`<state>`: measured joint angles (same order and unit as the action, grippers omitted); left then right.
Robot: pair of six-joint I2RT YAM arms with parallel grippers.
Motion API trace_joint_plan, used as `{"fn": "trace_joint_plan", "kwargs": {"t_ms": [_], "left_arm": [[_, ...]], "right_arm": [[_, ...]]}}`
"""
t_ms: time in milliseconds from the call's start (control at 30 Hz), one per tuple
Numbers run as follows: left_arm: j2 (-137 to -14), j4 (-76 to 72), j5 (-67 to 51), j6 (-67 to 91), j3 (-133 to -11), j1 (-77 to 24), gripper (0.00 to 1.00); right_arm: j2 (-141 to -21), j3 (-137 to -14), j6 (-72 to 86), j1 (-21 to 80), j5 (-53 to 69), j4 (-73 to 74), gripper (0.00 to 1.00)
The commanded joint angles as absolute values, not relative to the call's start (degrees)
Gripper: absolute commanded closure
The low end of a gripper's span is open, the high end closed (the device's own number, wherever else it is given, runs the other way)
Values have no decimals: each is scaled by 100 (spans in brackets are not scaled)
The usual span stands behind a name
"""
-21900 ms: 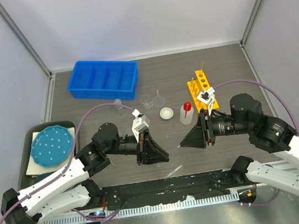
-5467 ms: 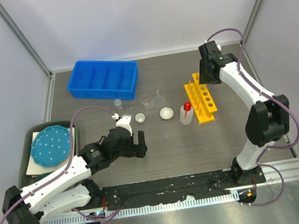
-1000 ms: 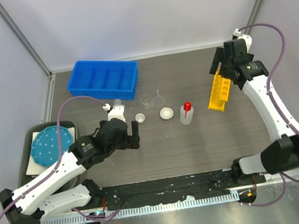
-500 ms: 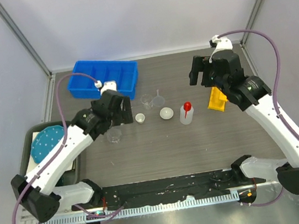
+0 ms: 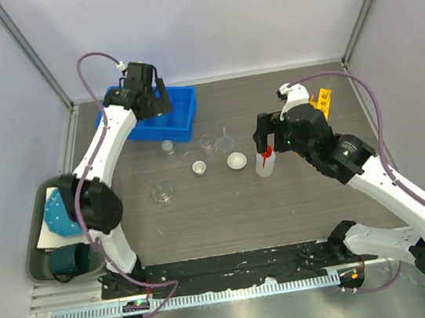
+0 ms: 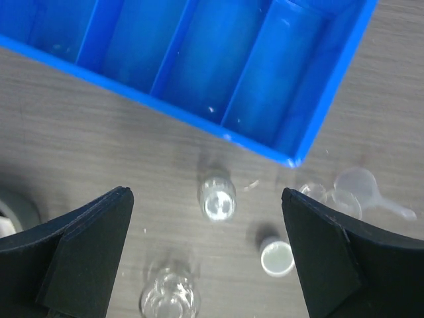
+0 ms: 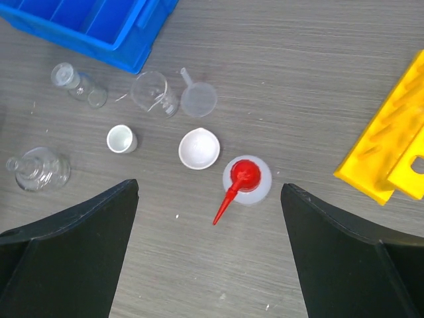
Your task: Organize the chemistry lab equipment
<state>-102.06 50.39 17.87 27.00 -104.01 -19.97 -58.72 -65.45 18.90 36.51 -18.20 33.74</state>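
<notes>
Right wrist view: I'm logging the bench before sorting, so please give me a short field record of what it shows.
right hand: open, nothing held
squeeze bottle: upright, red cap, under the hand
white dish: left of the bottle, apart from it
funnel: beside the beaker
yellow rack: right edge, partly out of frame
blue tray: top left corner
</notes>
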Motion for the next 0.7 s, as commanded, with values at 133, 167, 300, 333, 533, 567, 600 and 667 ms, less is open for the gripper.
{"fn": "trace_joint_plan", "kwargs": {"t_ms": [133, 167, 300, 333, 533, 567, 600, 667], "left_arm": [[-12783, 5273, 1152, 2347, -12724, -1187, 0], [-13066, 5343, 1090, 2364, -13083, -1117, 0], [-14070, 5502, 818, 2382, -14368, -748, 1], [-14228, 5467, 722, 2373, -14596, -695, 1], [-14695, 5098, 352, 2426, -14450, -466, 2], [-14730, 5072, 282, 2417, -14362, -466, 2], [-14765, 5045, 220, 2426, -14309, -475, 3], [-14766, 5001, 89, 2469, -14099, -475, 7]], "right_arm": [[-5897, -6443, 1881, 4605, -2610, 2769, 6], [-5924, -6390, 1855, 4675, -2654, 2734, 5], [-6064, -6223, 1811, 4860, -2777, 2567, 5], [-6099, -6188, 1811, 4886, -2769, 2471, 6], [-6398, -6064, 1819, 4939, -2690, 2198, 6], [-6425, -6064, 1819, 4948, -2681, 2180, 5], [-6451, -6073, 1828, 4957, -2672, 2162, 6], [-6451, -6038, 1837, 4975, -2637, 2092, 6]]}}
